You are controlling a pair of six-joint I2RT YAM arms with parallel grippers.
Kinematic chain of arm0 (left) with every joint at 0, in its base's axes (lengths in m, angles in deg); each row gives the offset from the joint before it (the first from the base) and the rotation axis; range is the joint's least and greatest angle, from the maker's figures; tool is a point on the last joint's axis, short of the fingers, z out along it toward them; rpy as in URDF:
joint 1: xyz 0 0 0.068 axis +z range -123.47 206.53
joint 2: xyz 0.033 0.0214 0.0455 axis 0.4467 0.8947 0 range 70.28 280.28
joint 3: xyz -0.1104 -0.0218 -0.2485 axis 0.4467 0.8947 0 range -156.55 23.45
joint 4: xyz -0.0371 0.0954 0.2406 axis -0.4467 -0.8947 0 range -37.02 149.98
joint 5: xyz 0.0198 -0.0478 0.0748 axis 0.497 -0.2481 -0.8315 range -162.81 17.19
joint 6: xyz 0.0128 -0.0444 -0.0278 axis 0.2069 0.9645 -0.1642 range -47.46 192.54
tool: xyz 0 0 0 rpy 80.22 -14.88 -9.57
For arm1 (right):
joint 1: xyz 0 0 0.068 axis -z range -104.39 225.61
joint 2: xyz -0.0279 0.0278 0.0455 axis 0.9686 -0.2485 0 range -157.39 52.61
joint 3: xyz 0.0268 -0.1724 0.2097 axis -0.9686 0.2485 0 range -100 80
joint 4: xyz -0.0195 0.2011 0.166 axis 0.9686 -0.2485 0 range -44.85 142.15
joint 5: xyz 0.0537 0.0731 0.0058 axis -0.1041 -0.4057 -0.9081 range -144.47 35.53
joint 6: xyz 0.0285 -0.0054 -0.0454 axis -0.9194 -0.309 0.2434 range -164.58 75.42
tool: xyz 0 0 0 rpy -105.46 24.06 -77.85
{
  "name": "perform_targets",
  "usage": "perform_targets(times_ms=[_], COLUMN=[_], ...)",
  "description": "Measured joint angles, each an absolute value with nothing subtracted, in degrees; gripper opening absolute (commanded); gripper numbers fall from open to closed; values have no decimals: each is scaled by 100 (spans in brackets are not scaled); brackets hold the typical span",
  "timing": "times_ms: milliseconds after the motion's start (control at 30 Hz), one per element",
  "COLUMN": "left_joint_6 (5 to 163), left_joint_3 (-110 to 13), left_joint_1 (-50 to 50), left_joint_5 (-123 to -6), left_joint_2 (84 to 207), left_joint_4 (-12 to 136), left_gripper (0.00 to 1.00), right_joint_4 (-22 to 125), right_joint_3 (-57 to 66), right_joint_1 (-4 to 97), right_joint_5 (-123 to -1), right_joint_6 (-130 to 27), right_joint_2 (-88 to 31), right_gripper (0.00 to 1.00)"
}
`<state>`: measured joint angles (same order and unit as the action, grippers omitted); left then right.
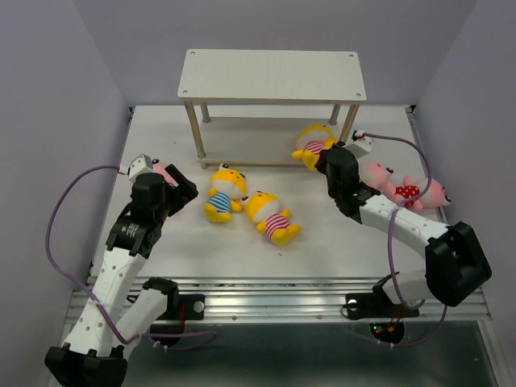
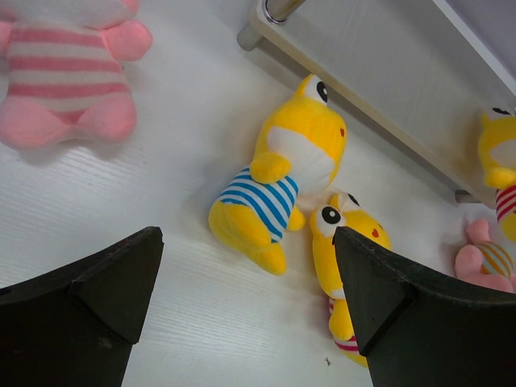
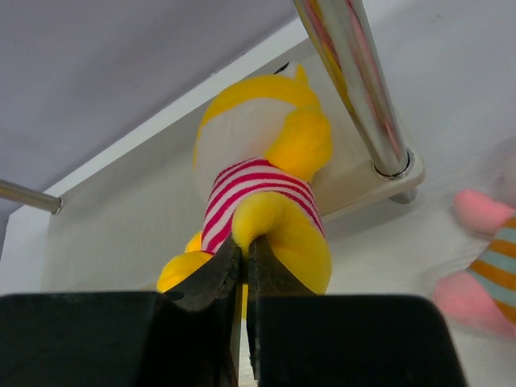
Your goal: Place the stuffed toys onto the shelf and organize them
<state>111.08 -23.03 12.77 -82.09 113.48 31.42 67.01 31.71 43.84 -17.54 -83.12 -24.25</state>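
White bench [image 1: 322, 242], at the lower edge of the shelf [image 3: 113, 214]: right pincer [image 3: 243, 246] clenched on a thin fold of the red-striped yellow toy [image 3: 262, 153]. We fear it slips out or snags the leg [image 3: 355, 89]; left pincer [image 2: 246, 242] gapes empty.

One toy [image 3: 266, 153] sat between the right gripper's [image 3: 242, 258] jaws, against the shelf board [image 3: 113, 218], left of a leg [image 3: 355, 89]. A second toy [image 2: 278, 173] and third toy [image 2: 348, 242] lay ahead between the left gripper's [image 2: 246, 238] jaws.

White table [image 1: 322, 250], lilac walls [image 1: 48, 81]
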Motion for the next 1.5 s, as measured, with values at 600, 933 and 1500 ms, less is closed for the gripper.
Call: perform_targets(times_ms=[600,933,1500], left_joint_6=[11093,11093,11093], left_joint_3=[-2295,-2295,-2271], left_joint_1=[1277,1277,1277], left_joint_5=[-8187,-8187,-8185], left_joint_2=[11350,11374,11379], left_joint_4=[3140,3140,3142], left_gripper=[99,99,99], right_joint_4=[7813,7929,7975], right_joint_3=[3133,3103,2860], right_joint_1=[4625,4629,4629], right_joint_5=[-1264,-1022,-821], right_joint_6=[-9352,-9604,-9711], right_joint_2=[-3870,-4111,-4401], right_gripper=[1,1,1])
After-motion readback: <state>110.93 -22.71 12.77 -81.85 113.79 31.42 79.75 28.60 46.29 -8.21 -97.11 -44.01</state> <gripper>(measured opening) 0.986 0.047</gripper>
